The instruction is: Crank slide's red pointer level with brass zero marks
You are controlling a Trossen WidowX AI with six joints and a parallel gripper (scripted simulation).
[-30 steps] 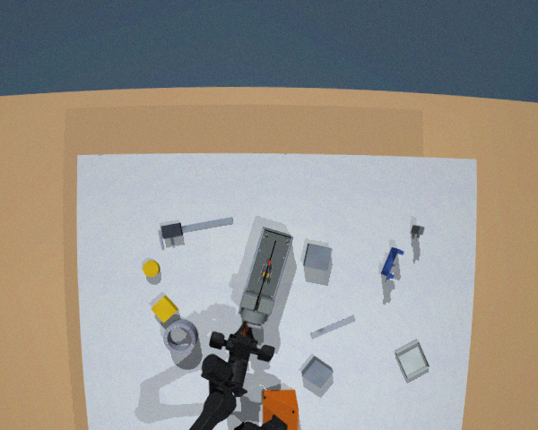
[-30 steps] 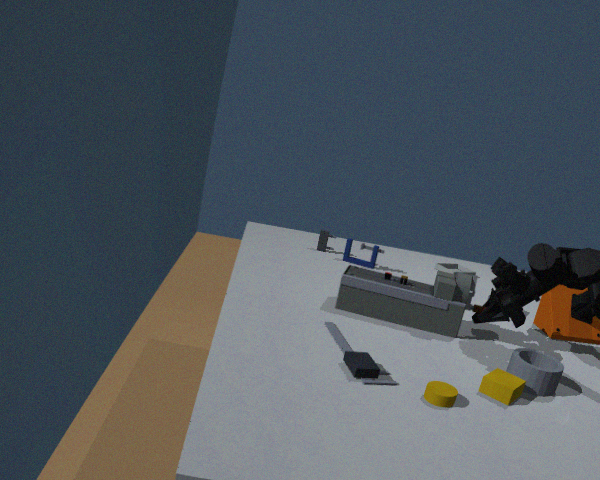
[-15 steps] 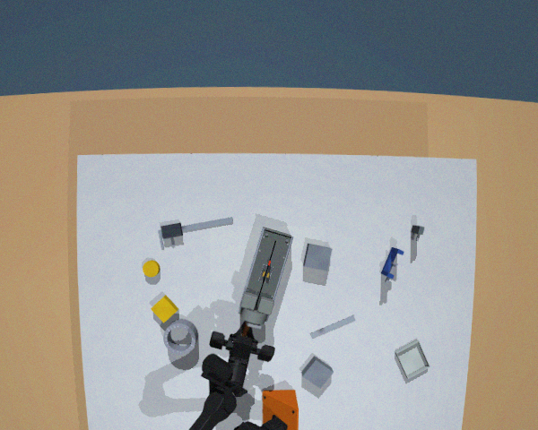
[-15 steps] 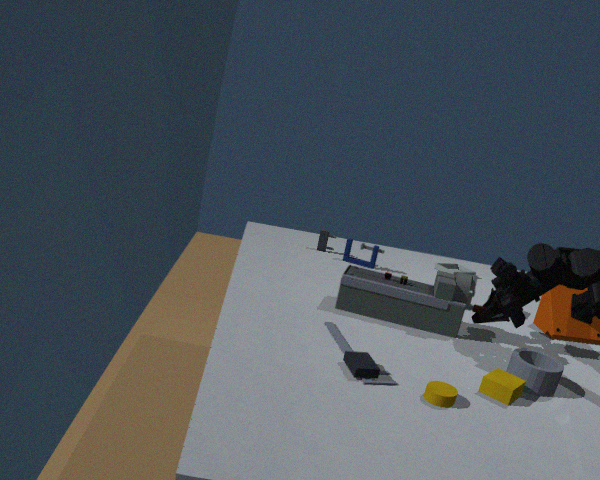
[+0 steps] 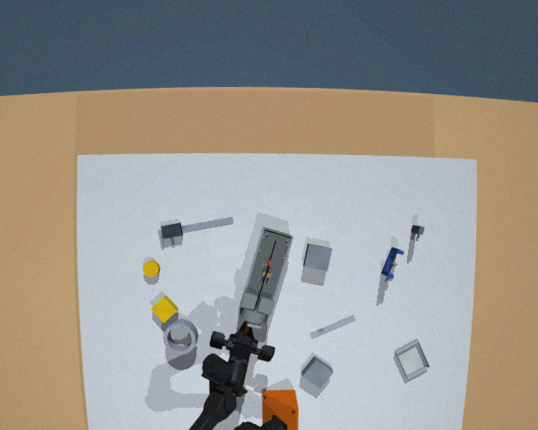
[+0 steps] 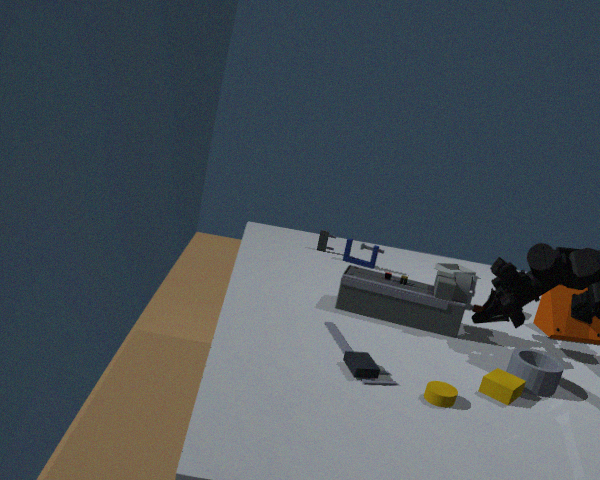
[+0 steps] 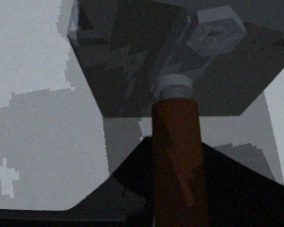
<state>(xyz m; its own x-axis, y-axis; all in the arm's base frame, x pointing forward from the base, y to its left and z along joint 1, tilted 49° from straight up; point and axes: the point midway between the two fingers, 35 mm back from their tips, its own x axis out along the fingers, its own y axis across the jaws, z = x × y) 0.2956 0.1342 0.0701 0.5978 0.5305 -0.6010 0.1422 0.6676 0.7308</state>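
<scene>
The grey machine lies lengthwise on the white mat, its crank end toward the arm. The red pointer is a short way beyond the two brass zero marks, toward the far end from the crank, not level with them. The crank's brown handle sticks out from the machine's near end. My gripper is shut on this handle. In the wrist view the handle stands between the dark fingers, with a grey collar and a hexagonal hub above it. The fingertips are partly hidden.
A grey ring, yellow block and yellow disc are left of the machine, with a dark block-headed tool. Grey blocks, a flat bar, blue bracket and open tray are right.
</scene>
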